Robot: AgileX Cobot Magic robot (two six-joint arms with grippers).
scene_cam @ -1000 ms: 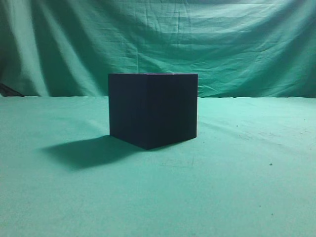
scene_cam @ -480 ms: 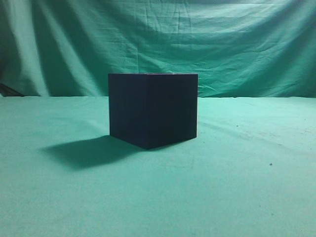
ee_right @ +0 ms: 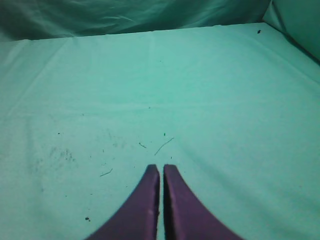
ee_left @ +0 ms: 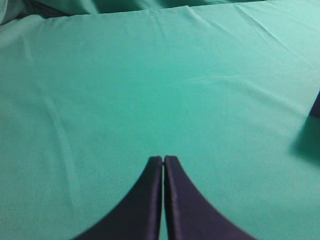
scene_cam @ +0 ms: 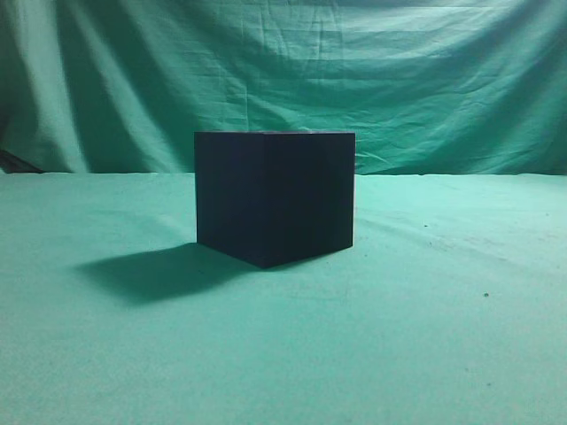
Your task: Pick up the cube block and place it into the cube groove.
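Green cloth; cube groove mid-table (pincers elsewhere, closed).

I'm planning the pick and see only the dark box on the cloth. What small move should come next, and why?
Probably swing the left gripper rightward to look around. The cube groove stands alone on the green cloth, and no cube block shows in any view; it may sit behind the box. A dark corner shows at the left wrist view's right edge. Both grippers, including the right gripper, are shut and empty.
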